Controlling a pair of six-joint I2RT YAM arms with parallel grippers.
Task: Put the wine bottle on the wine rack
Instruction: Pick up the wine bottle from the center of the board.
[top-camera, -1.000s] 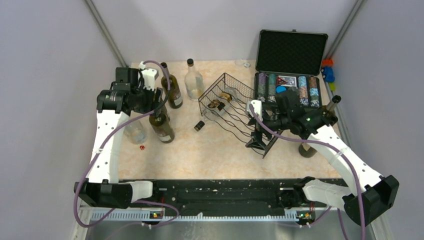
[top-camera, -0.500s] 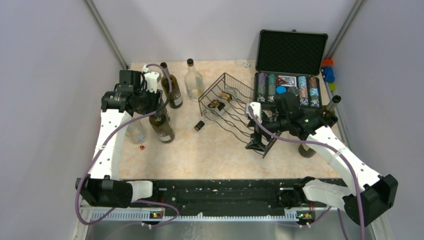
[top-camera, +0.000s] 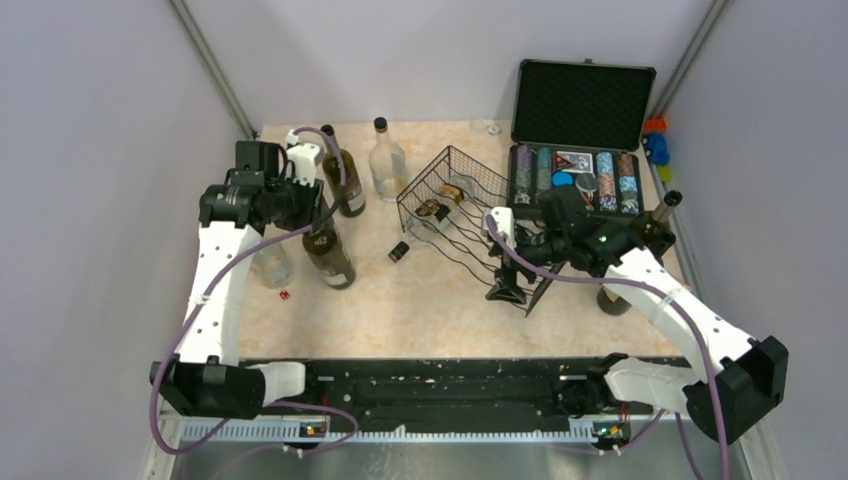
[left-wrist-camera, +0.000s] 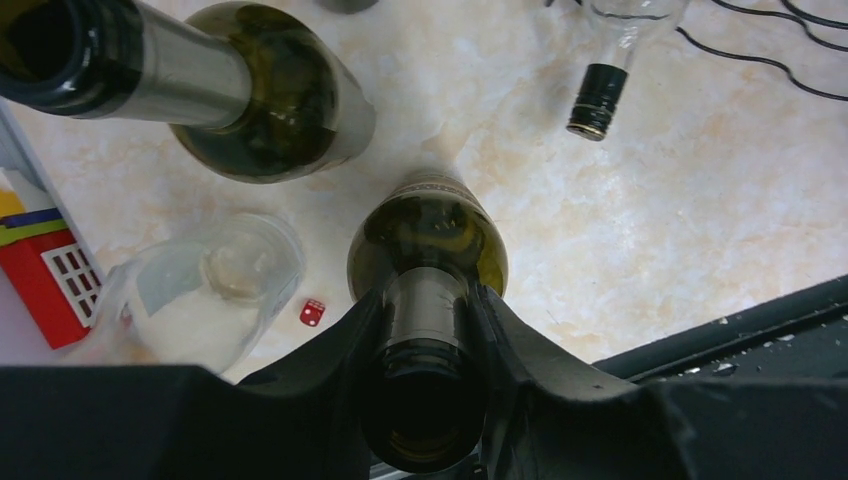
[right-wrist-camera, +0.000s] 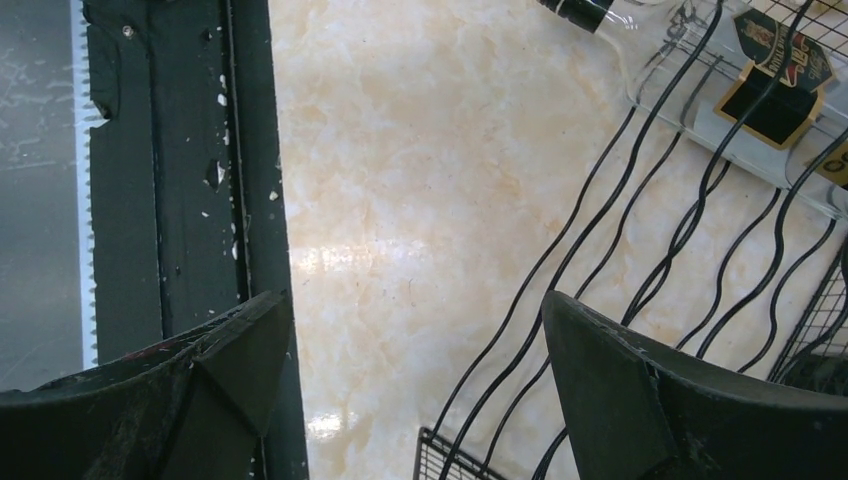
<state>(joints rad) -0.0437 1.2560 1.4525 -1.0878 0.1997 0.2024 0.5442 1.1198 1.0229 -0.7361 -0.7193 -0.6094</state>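
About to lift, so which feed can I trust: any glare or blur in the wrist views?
Right wrist: bright glare streak on the tabletop, wine rack wires sharp. Left wrist: held wine bottle crisp at its shoulder, its mouth and the fingers near the lens dark and soft.

Left gripper (left-wrist-camera: 428, 300) pinches the wine bottle (left-wrist-camera: 428, 235) by its neck, beside a probable glass (left-wrist-camera: 215, 285).
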